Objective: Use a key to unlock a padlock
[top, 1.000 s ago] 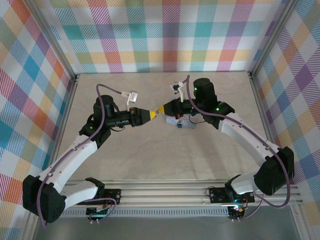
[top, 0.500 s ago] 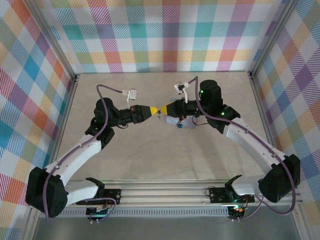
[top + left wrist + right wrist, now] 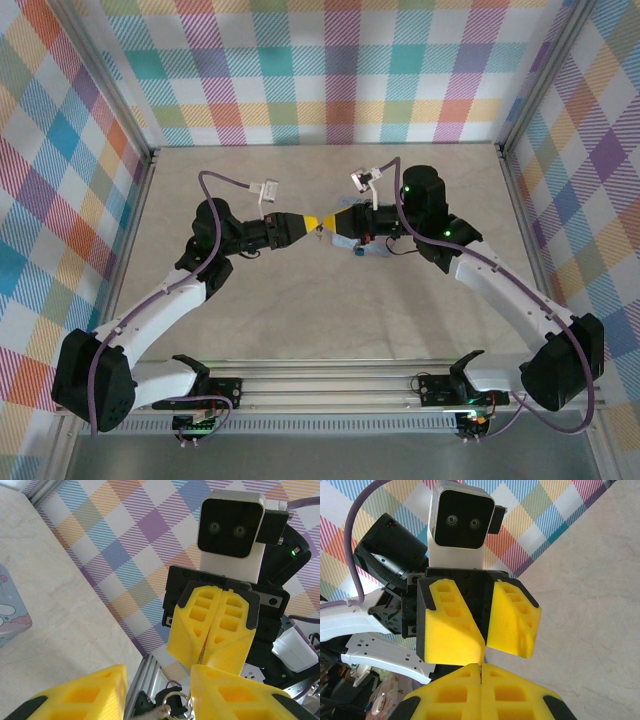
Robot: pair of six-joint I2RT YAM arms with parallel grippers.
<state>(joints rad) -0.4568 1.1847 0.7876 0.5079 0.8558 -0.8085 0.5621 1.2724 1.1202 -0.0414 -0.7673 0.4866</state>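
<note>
Left wrist view has the key (image 3: 202, 656) as a thin sliver pinched between the right gripper's (image 3: 206, 661) pressed-together jaws, seemingly offered tip-to-tip to the left gripper (image 3: 157, 680), whose jaws stand spread to take it; the padlock (image 3: 357, 253) lies on the counter (image 3: 300, 320) nearby.

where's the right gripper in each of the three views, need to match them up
Top external: right gripper at mid-table, yellow tips pointing left, tip to tip with the left gripper.
Left wrist: right gripper centre-right, facing the camera, fingers together below its white camera box.
Right wrist: right gripper along the bottom edge, fingers together.
Shared landmark: the left gripper, directly opposite it in every view.
</note>
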